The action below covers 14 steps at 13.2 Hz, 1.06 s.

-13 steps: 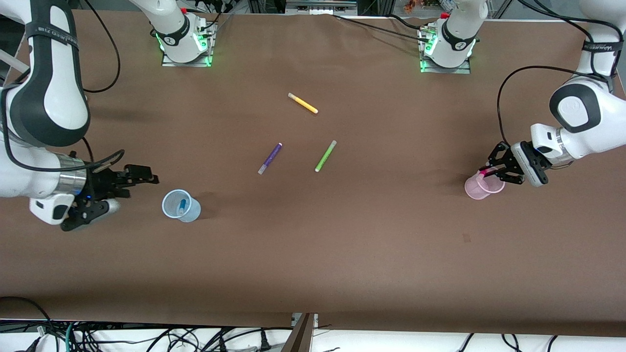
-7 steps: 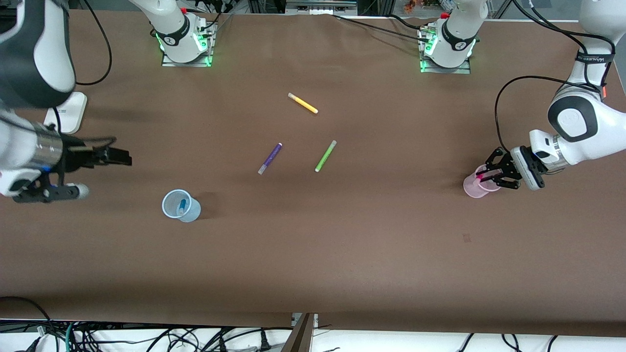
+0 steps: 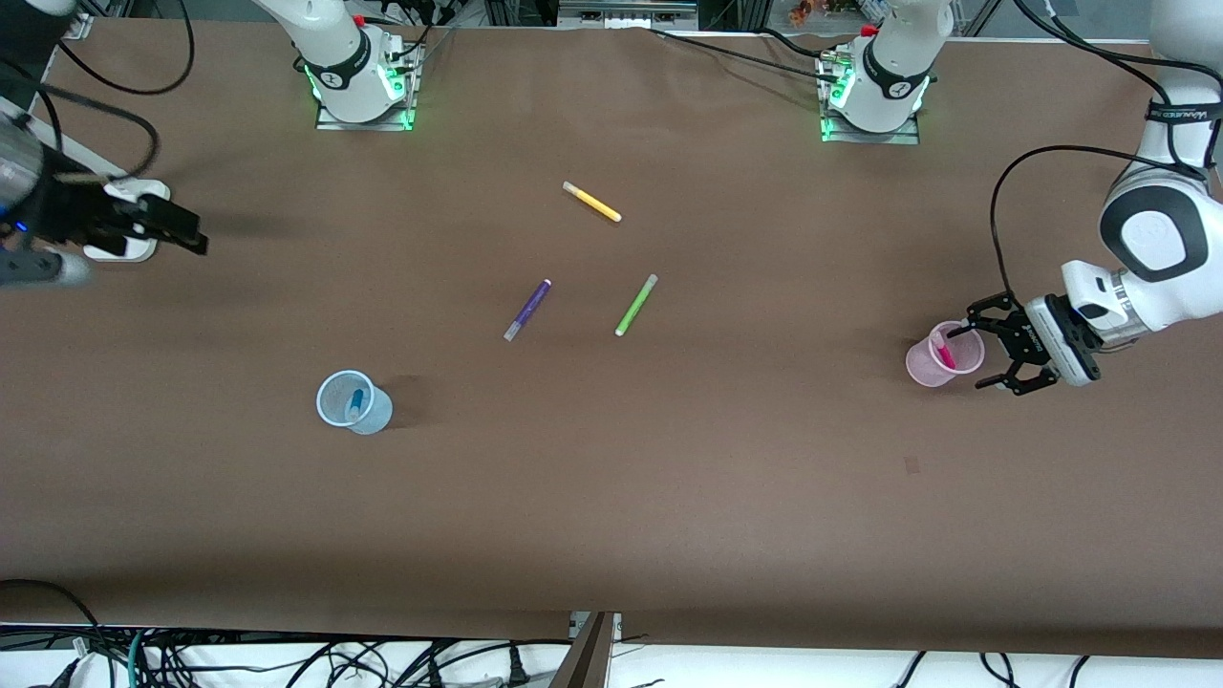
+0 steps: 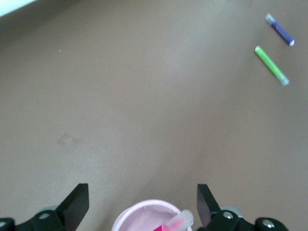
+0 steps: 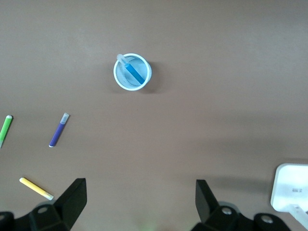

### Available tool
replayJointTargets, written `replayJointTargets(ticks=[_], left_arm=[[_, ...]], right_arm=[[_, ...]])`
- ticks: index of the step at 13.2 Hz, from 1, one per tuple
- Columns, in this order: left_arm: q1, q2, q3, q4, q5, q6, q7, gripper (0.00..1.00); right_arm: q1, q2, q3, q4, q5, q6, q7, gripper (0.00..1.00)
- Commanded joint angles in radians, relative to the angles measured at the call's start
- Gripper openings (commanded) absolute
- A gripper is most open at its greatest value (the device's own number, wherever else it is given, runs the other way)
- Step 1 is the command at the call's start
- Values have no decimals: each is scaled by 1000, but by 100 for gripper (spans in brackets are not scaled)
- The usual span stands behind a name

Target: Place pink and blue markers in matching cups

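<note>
Brown table covering (image 3: 611, 478) fills the view, evenly lit; tangled black cables (image 3: 287, 659) at six o'clock, cluttered shelving (image 3: 621, 11) at twelve o'clock.

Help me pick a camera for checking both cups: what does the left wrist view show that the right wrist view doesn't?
Only the left wrist view shows the pink cup with the pink marker leaning in it, between the open fingers of the left gripper.

Only the right wrist view shows the blue cup holding the blue marker, the yellow pen, a white object at the table's edge, and the open right gripper.

Both show the purple pen and the green pen lying on the brown table.
</note>
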<state>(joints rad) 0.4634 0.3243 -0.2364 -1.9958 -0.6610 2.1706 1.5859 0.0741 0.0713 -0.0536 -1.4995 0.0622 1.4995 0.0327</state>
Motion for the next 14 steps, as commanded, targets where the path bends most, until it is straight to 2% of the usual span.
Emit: replayJointTargets(ticks=[1, 3, 5, 10, 12, 14], left_arm=[[8, -22, -10, 135, 145, -139, -273, 100], [-11, -40, -33, 279, 304, -294, -573, 100], [-26, -56, -95, 403, 453, -426, -833, 100], [-25, -162, -250, 428, 645, -540, -1332, 100], [-25, -169, -323, 434, 716, -572, -1476, 100], [-26, -162, -385, 491, 783, -641, -1625, 100]], right_arm=[[-10, -41, 6, -54, -30, 2, 4, 100], [-10, -27, 3, -27, -36, -27, 6, 100], [-5, -22, 6, -13, -74, -33, 4, 100], [-4, -18, 6, -8, -84, -32, 6, 100], [-4, -16, 8, -8, -82, -24, 6, 100], [-4, -16, 6, -8, -78, -24, 4, 100]])
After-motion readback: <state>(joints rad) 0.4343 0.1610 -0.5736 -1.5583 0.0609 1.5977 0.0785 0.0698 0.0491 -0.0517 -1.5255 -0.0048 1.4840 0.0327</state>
